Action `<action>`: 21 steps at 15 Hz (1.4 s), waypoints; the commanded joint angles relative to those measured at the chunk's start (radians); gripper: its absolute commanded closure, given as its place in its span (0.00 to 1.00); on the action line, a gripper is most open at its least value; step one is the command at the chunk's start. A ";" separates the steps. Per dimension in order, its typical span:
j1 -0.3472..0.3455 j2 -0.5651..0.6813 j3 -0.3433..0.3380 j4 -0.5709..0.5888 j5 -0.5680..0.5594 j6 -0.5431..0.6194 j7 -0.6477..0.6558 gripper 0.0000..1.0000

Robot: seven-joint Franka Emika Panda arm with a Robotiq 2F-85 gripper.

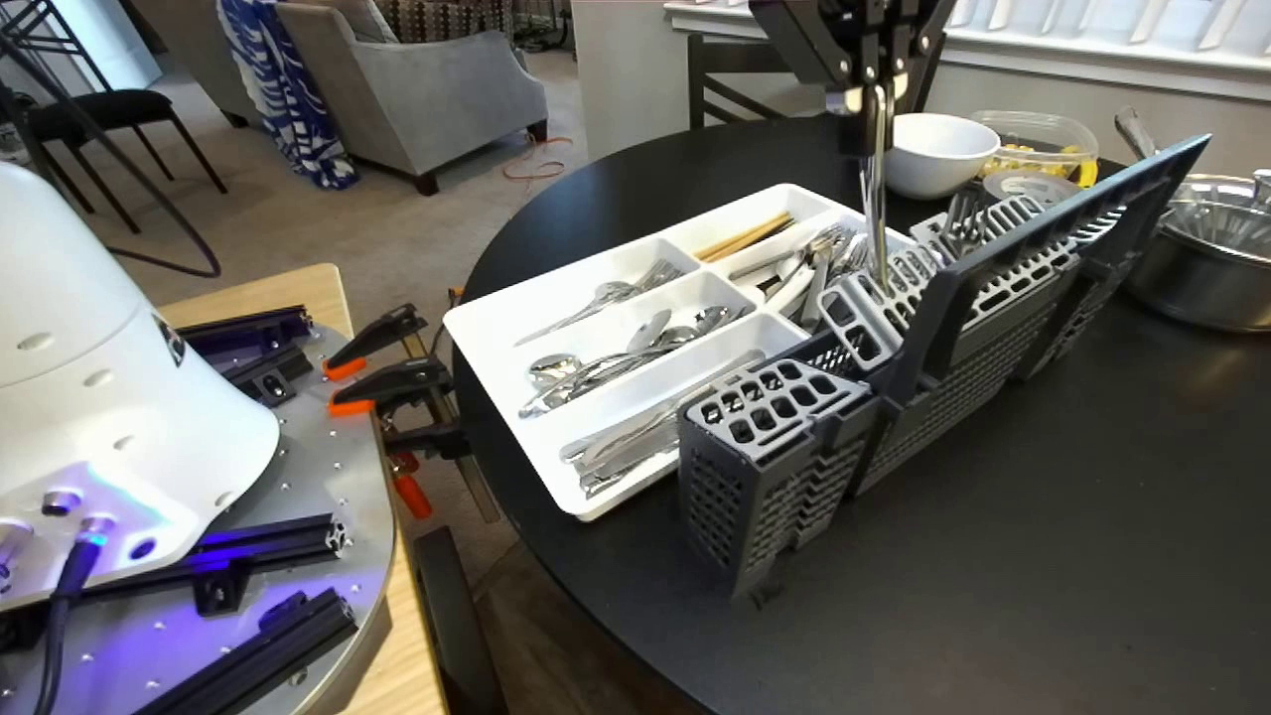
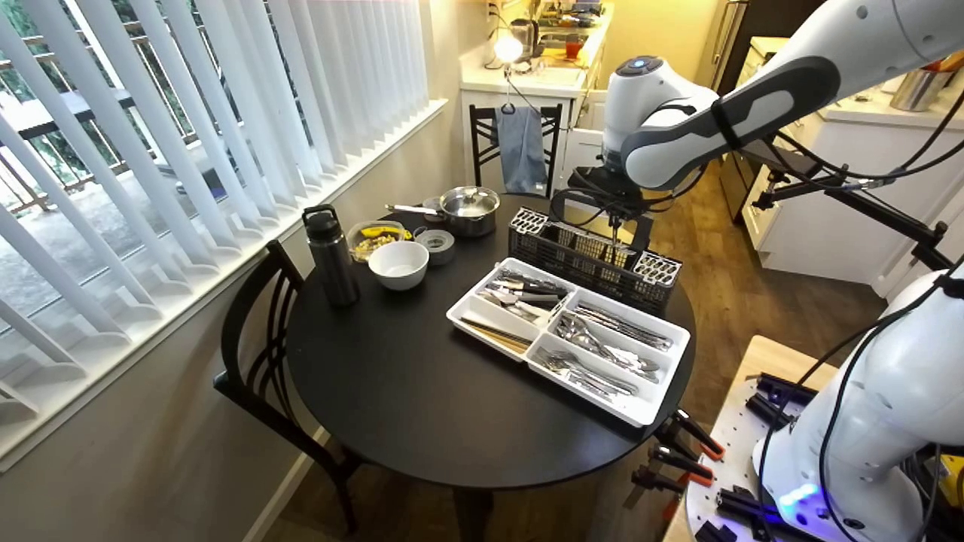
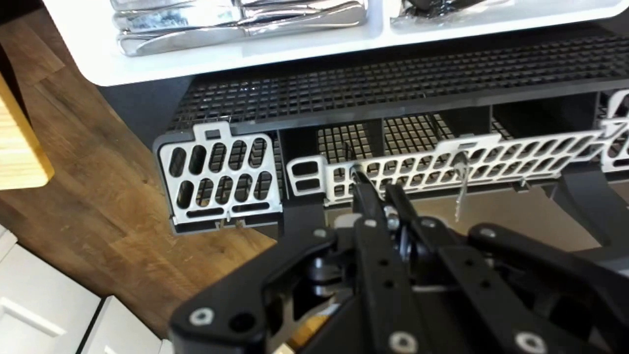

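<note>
Your gripper has its fingers pinching one piece of cutlery. It stands near upright, lower end down at the tilted slotted panel of the dark cutlery basket. Seems to run into a slot; how deep, I can't see. Which kind of piece, can't tell either.

Handling: move along the piece's own axis, no wrist twist, or it'll likely bind in the slot and drag the panel. Start slow, polished metal may slip. Watch the white cutlery tray just beside the basket.

Counts: 1 piece pinched. At least 1 fork poking up farther along the basket. 1 basket, 1 tray with 5 compartments: forks, spoons, knives, chopsticks, mixed utensils. They overlap too much for a firm number. Also on your 1 round black table: 1 white bowl, 1 food container, 1 saucepan, 1 bottle.
</note>
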 commanded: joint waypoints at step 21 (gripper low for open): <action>-0.029 -0.292 0.155 0.089 0.173 -0.484 -0.012 0.98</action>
